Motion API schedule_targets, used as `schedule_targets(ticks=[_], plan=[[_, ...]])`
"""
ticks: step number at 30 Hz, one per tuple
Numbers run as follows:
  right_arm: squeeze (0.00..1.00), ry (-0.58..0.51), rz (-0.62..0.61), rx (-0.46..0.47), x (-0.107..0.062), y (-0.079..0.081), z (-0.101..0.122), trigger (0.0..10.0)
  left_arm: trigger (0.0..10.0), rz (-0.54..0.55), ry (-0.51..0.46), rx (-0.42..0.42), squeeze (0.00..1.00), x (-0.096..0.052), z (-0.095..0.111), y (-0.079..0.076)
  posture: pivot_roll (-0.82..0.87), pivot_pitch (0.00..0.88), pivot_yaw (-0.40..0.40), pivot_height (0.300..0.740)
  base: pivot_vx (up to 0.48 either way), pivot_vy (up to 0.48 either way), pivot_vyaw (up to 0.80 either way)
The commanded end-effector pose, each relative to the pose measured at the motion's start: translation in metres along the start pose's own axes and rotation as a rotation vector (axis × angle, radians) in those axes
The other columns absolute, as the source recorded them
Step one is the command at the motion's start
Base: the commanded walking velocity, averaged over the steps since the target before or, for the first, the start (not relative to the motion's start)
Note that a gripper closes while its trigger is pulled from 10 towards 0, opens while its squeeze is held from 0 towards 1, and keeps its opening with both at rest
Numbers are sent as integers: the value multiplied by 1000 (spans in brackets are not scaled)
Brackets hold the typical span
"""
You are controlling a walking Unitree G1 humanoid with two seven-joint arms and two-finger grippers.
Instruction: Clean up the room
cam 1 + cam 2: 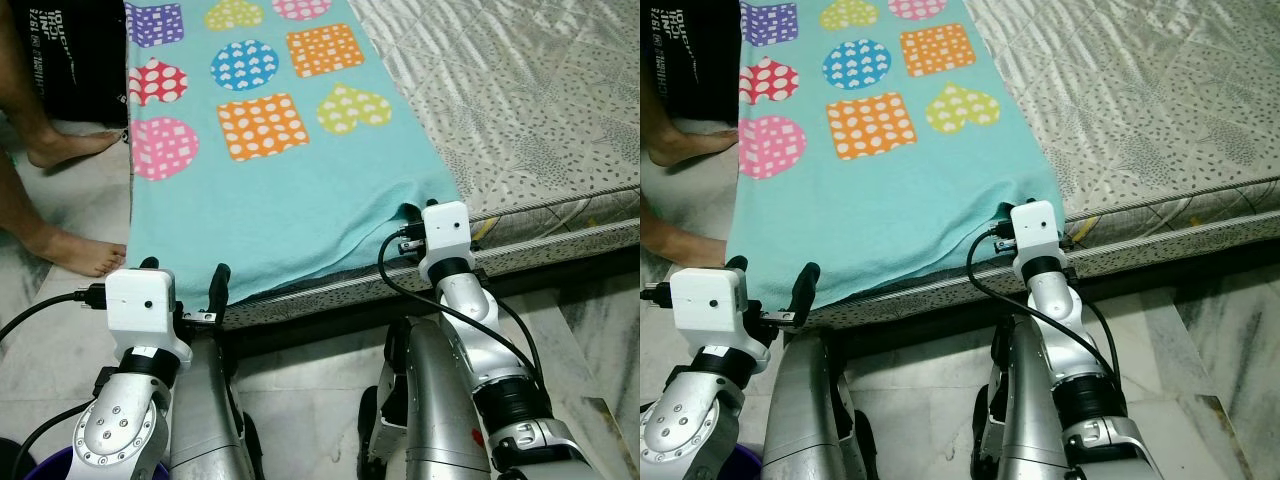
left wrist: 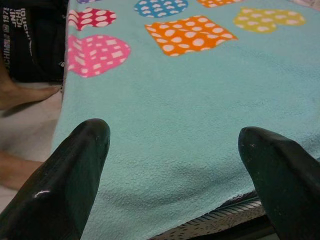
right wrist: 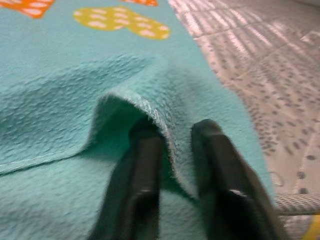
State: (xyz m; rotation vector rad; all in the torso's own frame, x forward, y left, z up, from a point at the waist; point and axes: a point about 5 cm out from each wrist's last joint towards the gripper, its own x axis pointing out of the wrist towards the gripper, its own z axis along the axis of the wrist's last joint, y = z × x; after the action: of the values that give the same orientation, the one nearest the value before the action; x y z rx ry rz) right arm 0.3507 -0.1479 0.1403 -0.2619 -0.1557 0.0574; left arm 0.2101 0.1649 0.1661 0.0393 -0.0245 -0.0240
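A teal blanket (image 1: 290, 200) with coloured hearts, squares and circles lies spread along the left side of the bed, its near hem hanging over the bed's front edge. My right gripper (image 3: 175, 150) is shut on the blanket's near right corner (image 1: 412, 213), with a raised fold pinched between its two black fingers. My left gripper (image 1: 185, 280) is open at the blanket's near left edge, its fingers (image 2: 75, 170) spread wide just short of the hem with nothing between them.
The mattress (image 1: 520, 110) carries a grey patterned sheet on the right. A person's bare feet (image 1: 70, 250) stand on the marble floor at the left of the bed, beside dark clothing (image 1: 60, 50). The marble floor (image 1: 590, 330) lies below the bed edge.
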Motion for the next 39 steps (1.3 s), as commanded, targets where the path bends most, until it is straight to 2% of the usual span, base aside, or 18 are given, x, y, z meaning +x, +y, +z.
schedule_targets(ticks=[1,15,29,38,39], plan=[[0,14,-16,-1,-3,-5,-5,0,10000,20,9,11,0,-2,-1,4,225,305,37,481,0,0,0],[0,17,-47,36,-10,-30,-8,0,10000,23,7,12,0,-1,-1,5,216,300,37,481,0,0,0],[0,28,29,71,-32,-51,-13,0,10000,20,12,15,0,-1,-3,8,205,288,41,481,0,0,0],[0,75,86,59,-43,-50,-24,0,10000,13,11,16,0,1,-4,7,203,277,42,481,0,0,0],[0,87,106,54,-45,-47,-26,314,10000,12,10,17,0,1,-4,7,203,276,43,481,0,0,0]])
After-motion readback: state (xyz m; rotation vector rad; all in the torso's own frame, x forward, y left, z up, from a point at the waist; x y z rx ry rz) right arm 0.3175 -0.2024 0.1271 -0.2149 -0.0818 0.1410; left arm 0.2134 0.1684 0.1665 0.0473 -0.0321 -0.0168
